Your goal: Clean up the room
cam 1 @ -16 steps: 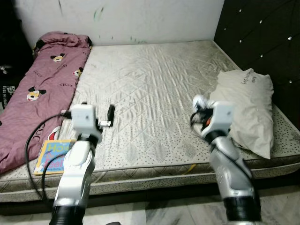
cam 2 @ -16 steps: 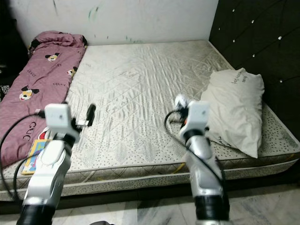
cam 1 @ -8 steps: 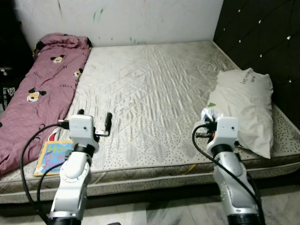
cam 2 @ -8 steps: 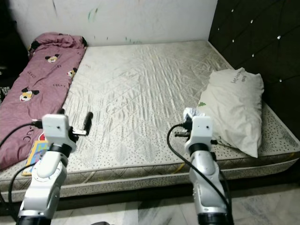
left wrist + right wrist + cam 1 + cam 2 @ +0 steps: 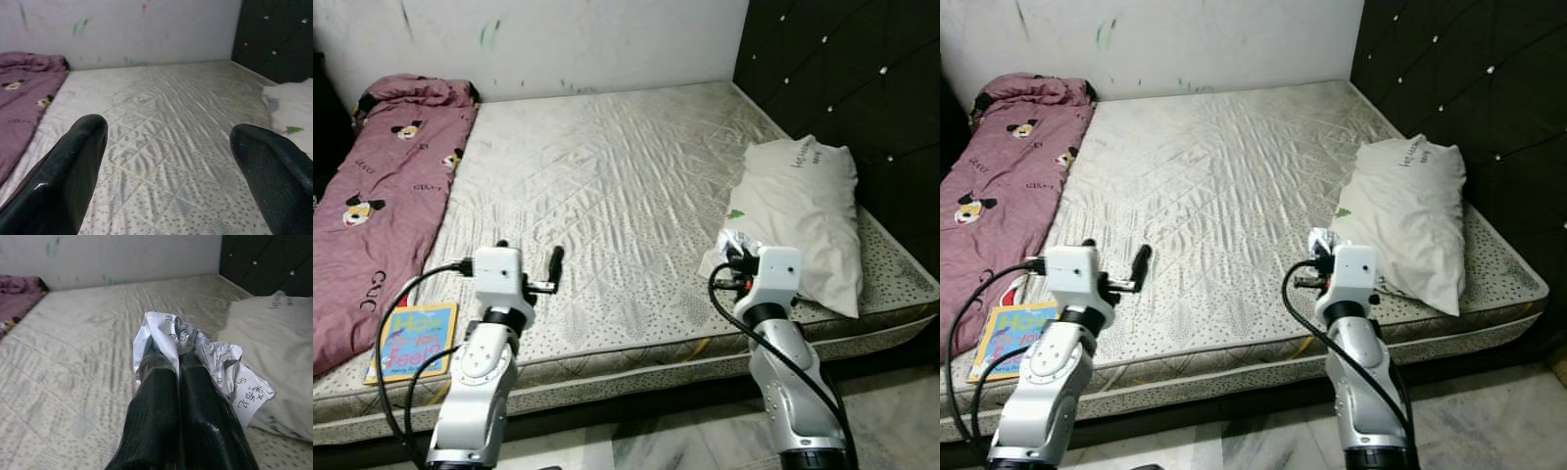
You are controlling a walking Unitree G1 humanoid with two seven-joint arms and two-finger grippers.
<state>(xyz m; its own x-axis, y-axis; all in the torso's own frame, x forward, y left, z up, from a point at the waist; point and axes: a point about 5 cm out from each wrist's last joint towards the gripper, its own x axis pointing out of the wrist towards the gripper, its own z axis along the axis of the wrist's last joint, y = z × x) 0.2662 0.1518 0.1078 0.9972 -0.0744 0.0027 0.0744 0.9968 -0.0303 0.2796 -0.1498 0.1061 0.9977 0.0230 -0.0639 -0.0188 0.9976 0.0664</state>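
Note:
My right gripper is shut on a crumpled white paper with print. It holds the paper well above the mattress, close to the near corner of a white pillow. My left gripper is open with nothing between its fingers, high over the bed's front part. A colourful children's book lies flat on the mattress's front left corner, to the left of the left arm.
A pink cartoon-print blanket runs along the bed's left side. A black tufted headboard stands to the right, a white wall behind. Marble floor lies in front of the bed.
The camera has shifted, so the scene sits further left. Both arms have drawn back toward the bed's front edge. The right gripper still holds the paper.

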